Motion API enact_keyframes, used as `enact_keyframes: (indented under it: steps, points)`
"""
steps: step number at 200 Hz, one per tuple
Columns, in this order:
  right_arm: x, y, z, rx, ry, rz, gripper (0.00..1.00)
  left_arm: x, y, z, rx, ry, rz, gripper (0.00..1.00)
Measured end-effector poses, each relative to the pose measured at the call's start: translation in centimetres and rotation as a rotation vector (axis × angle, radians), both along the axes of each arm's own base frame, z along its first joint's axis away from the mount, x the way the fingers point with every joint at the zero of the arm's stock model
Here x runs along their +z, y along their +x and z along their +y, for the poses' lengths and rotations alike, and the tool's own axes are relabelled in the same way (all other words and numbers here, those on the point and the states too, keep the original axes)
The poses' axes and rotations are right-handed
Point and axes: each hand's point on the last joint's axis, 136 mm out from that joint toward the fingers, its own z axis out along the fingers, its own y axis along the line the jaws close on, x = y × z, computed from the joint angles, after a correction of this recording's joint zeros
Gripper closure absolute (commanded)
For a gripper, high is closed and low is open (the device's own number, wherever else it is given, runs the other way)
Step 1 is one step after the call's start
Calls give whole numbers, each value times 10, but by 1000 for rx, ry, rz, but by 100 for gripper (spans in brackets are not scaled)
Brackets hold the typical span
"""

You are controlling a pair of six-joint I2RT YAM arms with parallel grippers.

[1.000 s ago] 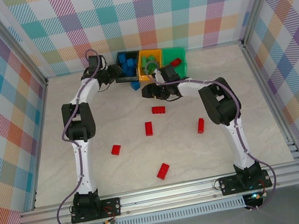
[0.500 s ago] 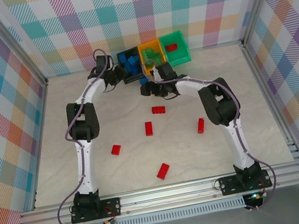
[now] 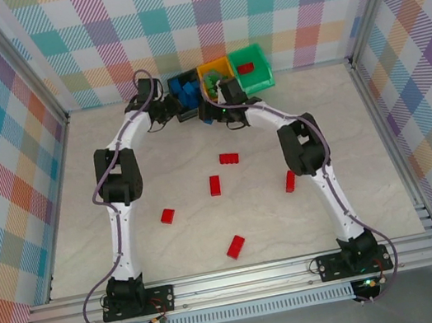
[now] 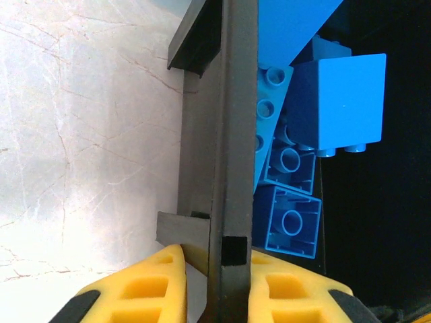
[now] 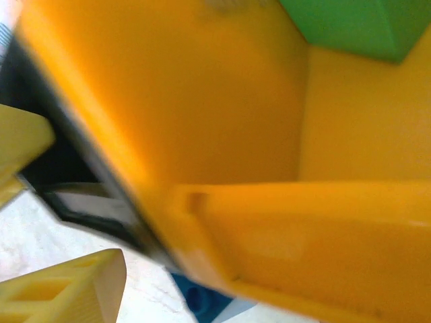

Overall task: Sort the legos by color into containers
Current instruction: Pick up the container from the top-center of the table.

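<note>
Pastel plaid walls [image 3: 206,12] at back, L & R sides; alu frame posts [image 3: 22,66] at corners. Table [image 3: 381,149] top pale beige, marbled w/ fine veins. Alu rails [image 3: 245,278] along near edge. Light even.

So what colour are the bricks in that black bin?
Blue; the bricks show best in the left wrist view.

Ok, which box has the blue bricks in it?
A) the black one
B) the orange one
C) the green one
A: the blue bricks are piled inside the black bin, while the green bin has just a red brick in it.
</note>
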Motion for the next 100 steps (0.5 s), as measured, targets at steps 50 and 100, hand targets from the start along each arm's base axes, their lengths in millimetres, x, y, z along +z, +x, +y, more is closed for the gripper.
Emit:
enact_keyframes:
  steps: [50, 100]
  points:
    - [3, 2, 26, 113, 104, 30, 27, 2, 1, 6, 13, 4, -1, 81]
    - [14, -31, 52, 365, 246, 73, 28, 1, -1, 6, 10, 6, 10, 81]
